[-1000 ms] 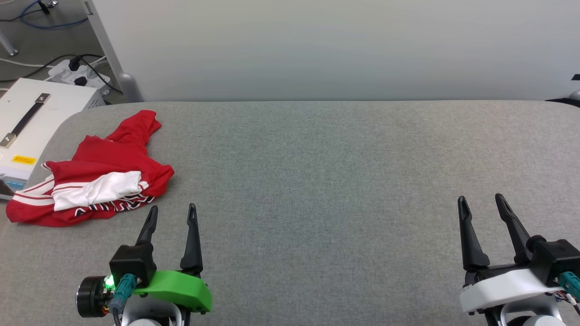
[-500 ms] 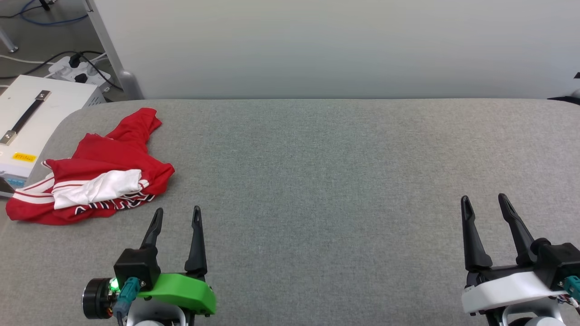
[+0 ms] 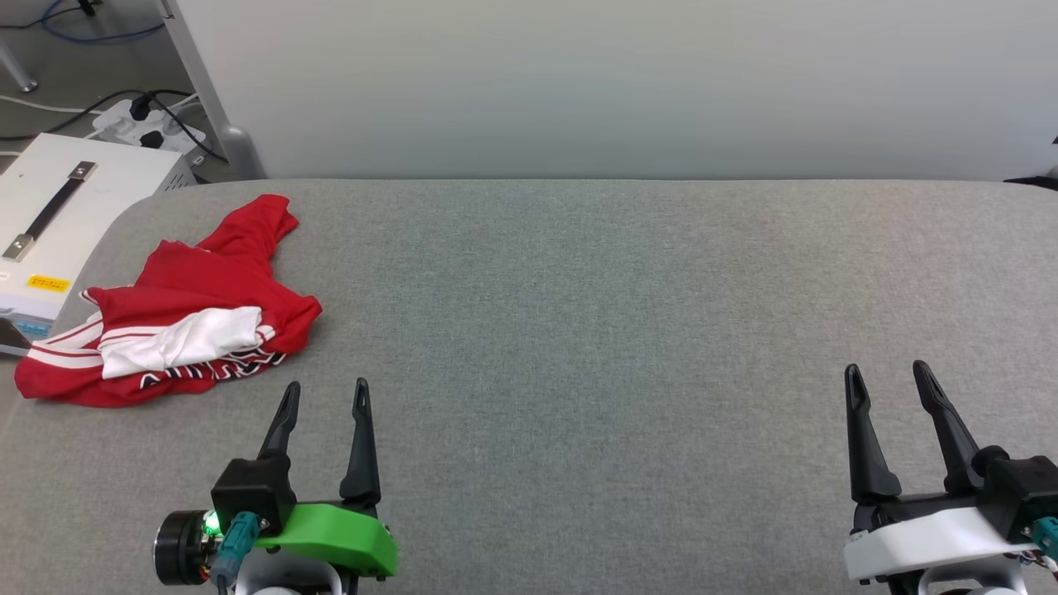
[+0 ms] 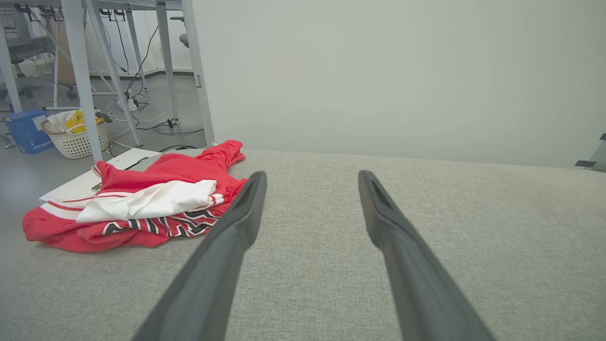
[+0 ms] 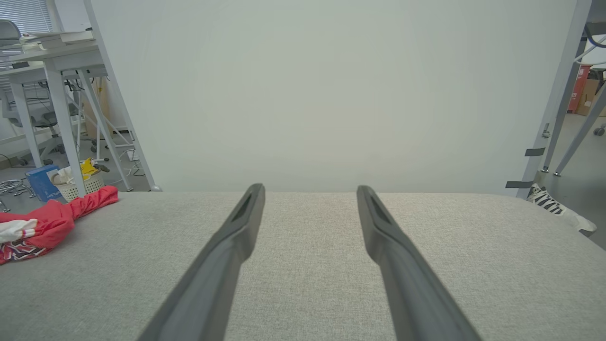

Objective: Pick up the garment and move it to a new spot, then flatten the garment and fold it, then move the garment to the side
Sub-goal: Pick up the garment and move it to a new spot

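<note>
Our L gripper & R gripper: both spread wide, empty, well above the grey fabric surface.
We see the garment crumpled at the surface's far-left corner, near L gripper, well apart from R gripper. Pale wall panel behind; white box beside that corner. L wrist view adds a floor basket; R wrist view adds a striped shoe.

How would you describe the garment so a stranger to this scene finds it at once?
Start at the wide grey table and go to its left end, beside the white box. The garment lies crumpled there: bright red, with a white sleeve and striped trim.
</note>
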